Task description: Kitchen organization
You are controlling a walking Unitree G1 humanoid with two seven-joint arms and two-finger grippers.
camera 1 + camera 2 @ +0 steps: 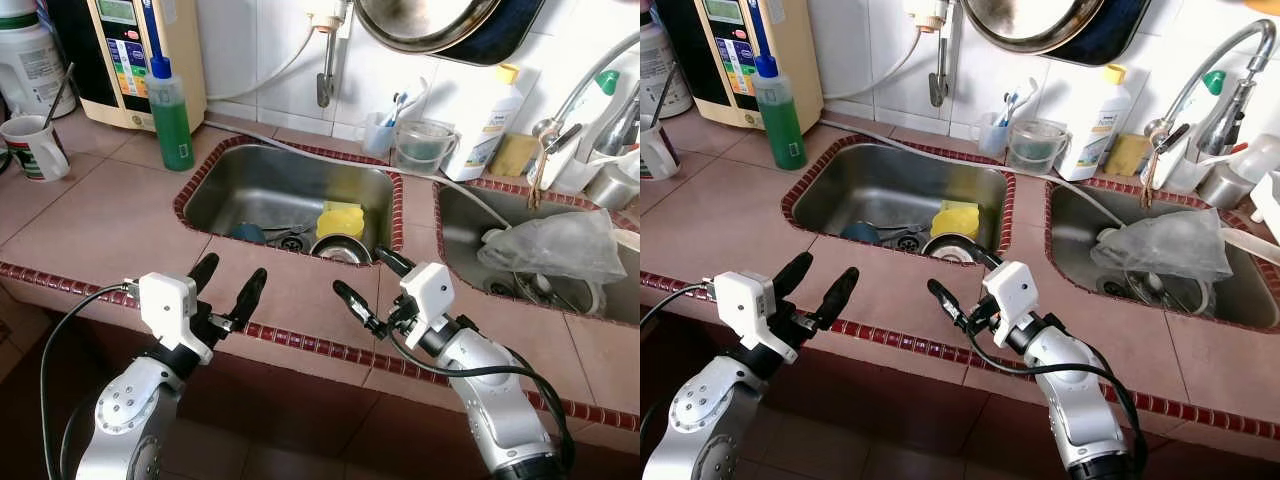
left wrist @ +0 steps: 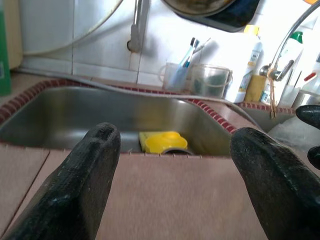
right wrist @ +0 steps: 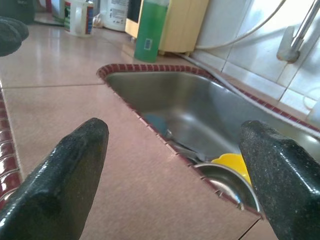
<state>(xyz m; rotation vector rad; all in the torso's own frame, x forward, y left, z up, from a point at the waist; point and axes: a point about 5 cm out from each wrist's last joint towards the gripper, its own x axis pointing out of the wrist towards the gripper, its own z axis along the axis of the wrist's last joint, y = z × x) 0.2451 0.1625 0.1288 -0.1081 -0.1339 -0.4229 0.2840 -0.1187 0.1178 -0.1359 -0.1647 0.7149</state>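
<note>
Both grippers hover over the front edge of the tiled surface (image 1: 90,215), before the left sink (image 1: 240,185). The left gripper (image 1: 228,283) and the right gripper (image 1: 365,283) each have their jaws released and hold nothing. The things to organize seem to lie in the left sink: a yellow sponge (image 1: 340,220) just behind a metal bowl (image 1: 338,249), and some cutlery near the drain. I think the next reach goes down into this sink. The risk is that the bowl sits close under the near rim, so a finger can hit the rim, or the smooth wet metal can slip from the jaws. The two grippers are also near each other and could collide.
</note>
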